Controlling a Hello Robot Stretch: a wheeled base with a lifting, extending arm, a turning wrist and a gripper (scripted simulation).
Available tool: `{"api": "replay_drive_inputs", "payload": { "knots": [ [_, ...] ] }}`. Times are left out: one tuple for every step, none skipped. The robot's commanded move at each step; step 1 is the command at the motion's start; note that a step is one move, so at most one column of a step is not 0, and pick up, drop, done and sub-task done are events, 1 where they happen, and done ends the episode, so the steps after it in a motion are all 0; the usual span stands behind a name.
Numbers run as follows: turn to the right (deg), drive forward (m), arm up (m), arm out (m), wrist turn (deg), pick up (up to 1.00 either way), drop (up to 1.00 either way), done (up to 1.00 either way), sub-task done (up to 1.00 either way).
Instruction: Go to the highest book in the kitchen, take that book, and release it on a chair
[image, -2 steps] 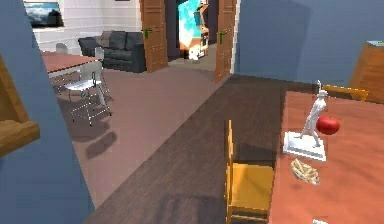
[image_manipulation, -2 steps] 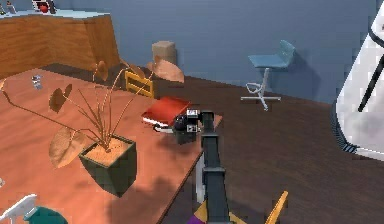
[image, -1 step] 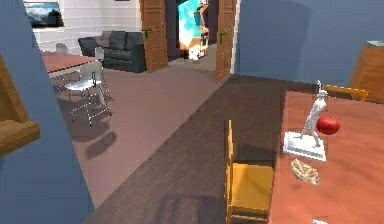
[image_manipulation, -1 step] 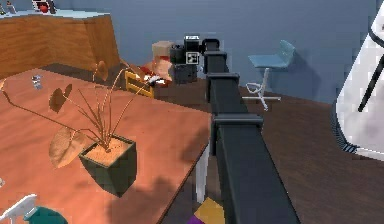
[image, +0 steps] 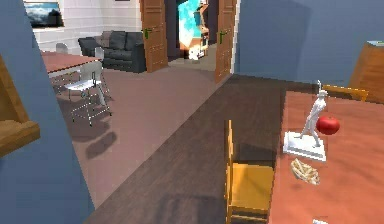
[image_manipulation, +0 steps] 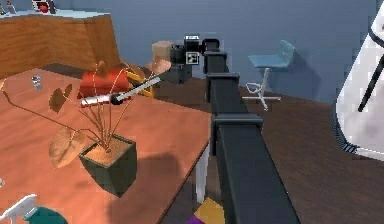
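blue-walled room, brown floor. wooden surface (image: 345, 195) at the forward view's right, yellow chair (image: 248, 182) just beside its edge. dark arm (image_manipulation: 240, 150) runs past a potted plant (image_manipulation: 108, 165). tool (image_manipulation: 166, 54) against a yellow shape: cannot tell whether it holds anything. flat tan item (image: 305, 170) on the surface; cannot tell if it is the book.

Fwd cam ahead & down, side cam close over arm (image_manipulation: 240, 150), both share wooden table (image: 350, 185)

Ahead of you, a chair (image: 248, 182) stands just left of the table (image: 352, 178). On it stands a statue (image: 314, 118); a sofa (image: 118, 50) lies far behind.
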Motion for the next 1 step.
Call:
{"api": "replay_drive_inputs", "payload": {
  "knots": [
    [0.0, 0.0, 0.0, 0.0, -45.0, 0.0, 0.0, 0.0, 0.0]
  ]
}}
